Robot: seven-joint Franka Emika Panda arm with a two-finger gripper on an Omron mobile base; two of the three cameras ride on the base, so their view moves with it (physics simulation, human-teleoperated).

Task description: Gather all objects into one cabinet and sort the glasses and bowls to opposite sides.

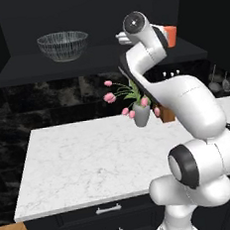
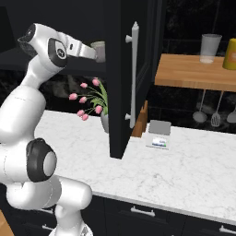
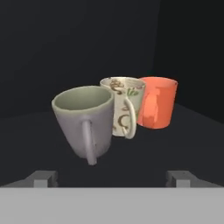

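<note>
A white marble counter (image 1: 81, 160) is running across a dark kitchen, with black drawers (image 1: 109, 219) under its near edge and a black stone wall behind. A vase of pink tulips (image 1: 138, 107) is standing at the far side of the counter, and a small scale (image 2: 159, 136) is sitting further right. On the right, a wooden shelf (image 2: 189, 71) is carrying a clear tumbler (image 2: 209, 48) and a yellow container (image 2: 230, 54), with ladles (image 2: 207, 113) hanging below it.

The black upper cabinet (image 1: 27, 65) is standing open, its tall door (image 2: 129, 78) swung out toward the near side. On its dark shelf the clear ribbed bowl (image 1: 63, 45) is sitting upright at the left, mouth facing up. At the right end the three cups are clustering: the grey cup (image 3: 85, 124) nearest the hand, its handle pointing toward the camera, tilting slightly; the speckled tan cup (image 3: 124, 103) just behind it, touching or nearly so, handle also turned near; and the orange cup (image 3: 158, 101) farthest right, upright. All three openings are facing upward.

The gripper (image 3: 111, 177) is hovering just in front of the grey cup, its fingertips (image 3: 43, 178) spread wide apart with nothing between them.
</note>
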